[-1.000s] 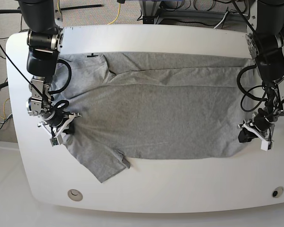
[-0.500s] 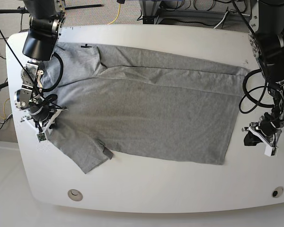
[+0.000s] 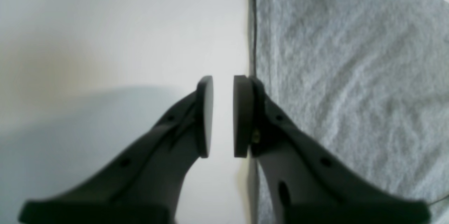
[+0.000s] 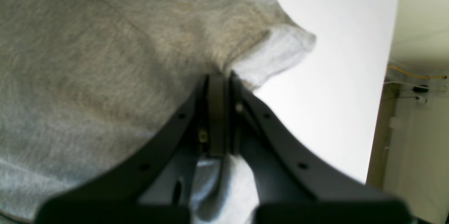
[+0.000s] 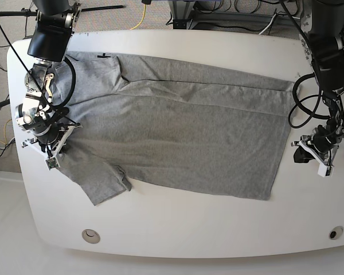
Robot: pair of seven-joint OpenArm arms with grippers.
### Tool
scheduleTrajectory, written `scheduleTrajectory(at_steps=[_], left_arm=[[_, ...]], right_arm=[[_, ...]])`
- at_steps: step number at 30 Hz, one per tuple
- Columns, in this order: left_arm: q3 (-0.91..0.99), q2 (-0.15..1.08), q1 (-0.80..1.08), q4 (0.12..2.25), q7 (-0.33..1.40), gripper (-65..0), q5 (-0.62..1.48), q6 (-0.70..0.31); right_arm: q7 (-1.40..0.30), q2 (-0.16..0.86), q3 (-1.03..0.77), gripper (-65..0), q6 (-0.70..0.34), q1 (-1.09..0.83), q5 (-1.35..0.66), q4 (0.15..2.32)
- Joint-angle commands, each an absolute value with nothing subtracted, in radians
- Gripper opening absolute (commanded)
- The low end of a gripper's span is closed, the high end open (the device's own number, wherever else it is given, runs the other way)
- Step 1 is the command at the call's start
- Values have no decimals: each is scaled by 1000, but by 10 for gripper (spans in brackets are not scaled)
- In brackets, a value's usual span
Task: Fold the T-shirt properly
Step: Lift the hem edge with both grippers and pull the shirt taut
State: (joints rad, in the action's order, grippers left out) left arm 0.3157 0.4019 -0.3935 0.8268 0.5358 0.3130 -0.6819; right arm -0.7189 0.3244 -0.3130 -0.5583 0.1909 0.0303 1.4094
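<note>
T-shirt (image 5: pixel 178 137) spread across tabletop (image 5: pixel 178 229), sleeve near front-left corner. My right gripper (image 4: pixel 219 87) pinching shirt fabric, left gripper (image 3: pixel 222 115) slightly apart, empty, beside hem. Risk: one-sided pull drags shirt crooked, bunches fold.

Across the second, the T-shirt (image 5: pixel 178 137) slides toward the desk (image 5: pixel 178 226)'s left edge, its hem pulling clear of the left hand (image 5: pixel 311 153) near the right edge, jaws slightly parted and empty. The right hand (image 5: pixel 46 140), clamped on the shoulder fabric, moves out toward the left edge, and the sleeve (image 5: pixel 103 180) trails with it along the front.
</note>
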Motion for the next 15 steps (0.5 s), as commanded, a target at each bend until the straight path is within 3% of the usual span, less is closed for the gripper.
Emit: scheduleTrajectory(at_steps=[1,6,15], left_arm=[[317,417,-420,846,476,-571,331,-684],[311,412,-423,843,441,-553,329,-680],[229,369,-466,840,358,-280,329,-679]], right_arm=[[-705,318,-317,-650,-555,211,39,1428],[-705,303,-314,-650,-555,209,38,1428],[-704,302,-312,-650,-555,209,38,1428]])
